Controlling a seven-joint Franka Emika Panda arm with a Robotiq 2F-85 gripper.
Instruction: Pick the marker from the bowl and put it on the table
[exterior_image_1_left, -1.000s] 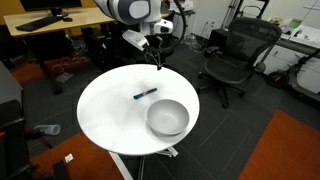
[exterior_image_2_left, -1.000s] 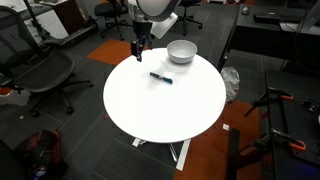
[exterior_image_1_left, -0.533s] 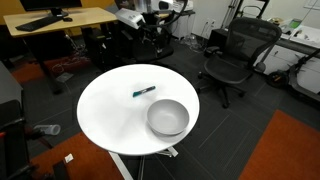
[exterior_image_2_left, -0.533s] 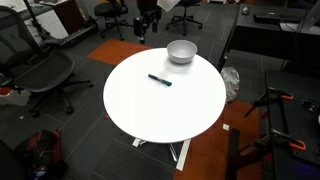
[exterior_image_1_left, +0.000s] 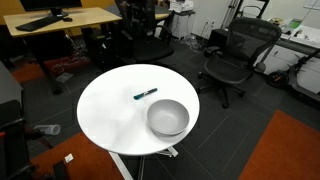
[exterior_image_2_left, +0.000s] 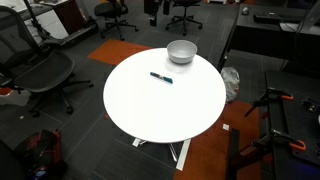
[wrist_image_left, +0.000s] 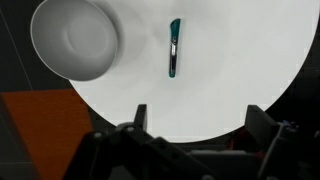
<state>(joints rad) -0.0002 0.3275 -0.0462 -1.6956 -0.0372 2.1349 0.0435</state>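
The teal-blue marker (exterior_image_1_left: 145, 94) lies flat on the round white table (exterior_image_1_left: 110, 115), outside the grey bowl (exterior_image_1_left: 167, 117). Both exterior views show this; in an exterior view the marker (exterior_image_2_left: 160, 77) lies a little in front of the bowl (exterior_image_2_left: 181, 51) on the table (exterior_image_2_left: 165, 105). The arm has risen to the top of the first exterior view. In the wrist view my gripper (wrist_image_left: 198, 118) is open and empty, high above the table (wrist_image_left: 230, 80), with the marker (wrist_image_left: 174, 47) beside the empty bowl (wrist_image_left: 75, 38).
Black office chairs stand around the table (exterior_image_1_left: 232, 55) (exterior_image_2_left: 40, 70). A wooden desk (exterior_image_1_left: 60, 20) with a monitor is behind. Orange carpet patches lie on the dark floor (exterior_image_1_left: 285, 145).
The arm has lifted up and away from the table, to the top of the first exterior view. The marker and bowl have not moved.
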